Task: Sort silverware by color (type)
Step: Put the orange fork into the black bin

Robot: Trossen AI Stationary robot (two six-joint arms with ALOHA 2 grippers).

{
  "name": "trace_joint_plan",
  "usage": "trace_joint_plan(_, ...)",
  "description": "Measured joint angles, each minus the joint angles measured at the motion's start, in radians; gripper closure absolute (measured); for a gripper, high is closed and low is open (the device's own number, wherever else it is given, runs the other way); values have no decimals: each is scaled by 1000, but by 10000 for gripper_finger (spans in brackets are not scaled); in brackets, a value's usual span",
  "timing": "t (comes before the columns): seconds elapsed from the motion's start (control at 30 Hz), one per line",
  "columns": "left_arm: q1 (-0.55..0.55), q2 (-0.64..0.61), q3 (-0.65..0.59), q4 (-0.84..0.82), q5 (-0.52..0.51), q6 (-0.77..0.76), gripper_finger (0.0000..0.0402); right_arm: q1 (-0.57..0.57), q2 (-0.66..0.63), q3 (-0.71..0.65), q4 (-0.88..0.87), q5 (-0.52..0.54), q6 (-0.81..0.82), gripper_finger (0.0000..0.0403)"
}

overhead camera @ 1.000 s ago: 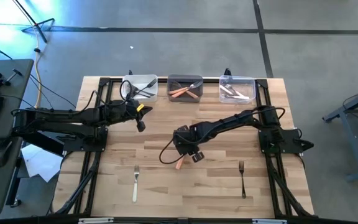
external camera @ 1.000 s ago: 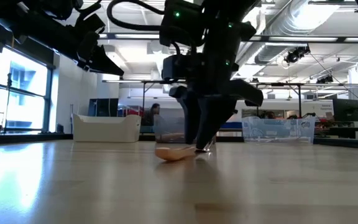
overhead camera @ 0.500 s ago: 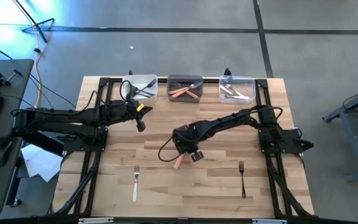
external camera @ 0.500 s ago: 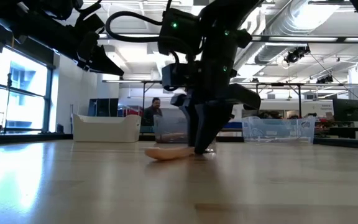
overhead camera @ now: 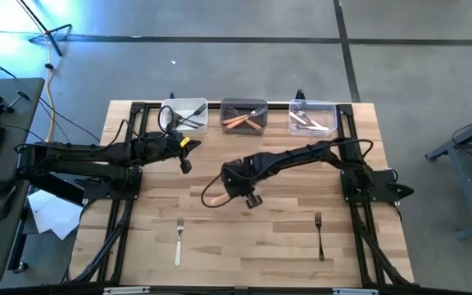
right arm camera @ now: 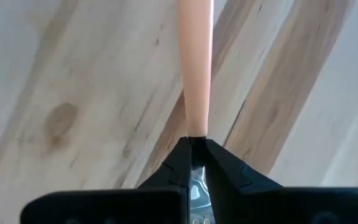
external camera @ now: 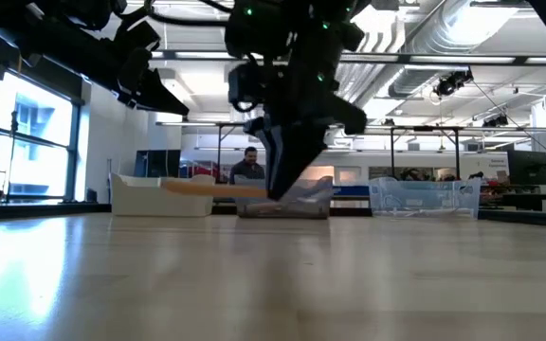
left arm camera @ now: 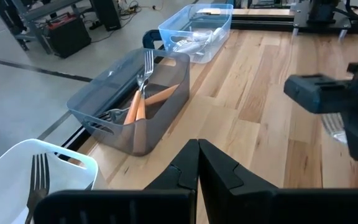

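Note:
My right gripper (overhead camera: 236, 187) hangs over the middle of the table, shut on an orange-handled fork (external camera: 214, 188) that sits clear of the wood. The peach handle (right arm camera: 194, 68) juts out past the fingertips toward the table's left near side (overhead camera: 216, 199). My left gripper (left arm camera: 197, 158) waits shut above the far left part of the table (overhead camera: 185, 157), holding nothing. A white-handled fork (overhead camera: 179, 242) lies flat near the front left. A black-handled fork (overhead camera: 319, 236) lies flat near the front right. My right gripper pinches the fork between its two fingers at the handle's tine-side end (right arm camera: 195, 132), where peach meets metal. The fingers come steeply from above and the handle runs on ahead of them. The fork is roughly level in the low view, lifted clear of the table.
Three bins stand in a row at the far edge: a white one (overhead camera: 185, 115) on the left, a dark one (overhead camera: 244, 115) with orange-handled forks in the middle, a clear one (overhead camera: 313, 118) on the right. A person shows far behind the table (external camera: 250, 163).
My right gripper has shut on the orange-handled fork, then risen and moved toward the table's left and far side. The fork, which lay on the wood, is now lifted clear and roughly level, its handle pointing left.

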Motion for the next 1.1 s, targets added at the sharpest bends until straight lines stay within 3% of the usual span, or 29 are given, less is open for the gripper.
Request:
trace_joint_plan(0.13,0,0,0,0,-18,0,401,-36,-9,68,-83,24,-2,384)
trace_joint_plan(0.33,0,0,0,-2,-191,0,401,-113,-92,84,-154,124,28,383)
trace_joint_plan(0.57,2,0,0,-5,-210,-2,401,-320,-130,110,-142,279,315,383)
trace_joint_plan(0.8,2,0,0,1,-209,-8,401,-503,-110,112,-46,259,411,383)
trace_joint_plan(1.1,2,0,0,6,-203,-8,401,-543,-56,112,43,188,434,383)
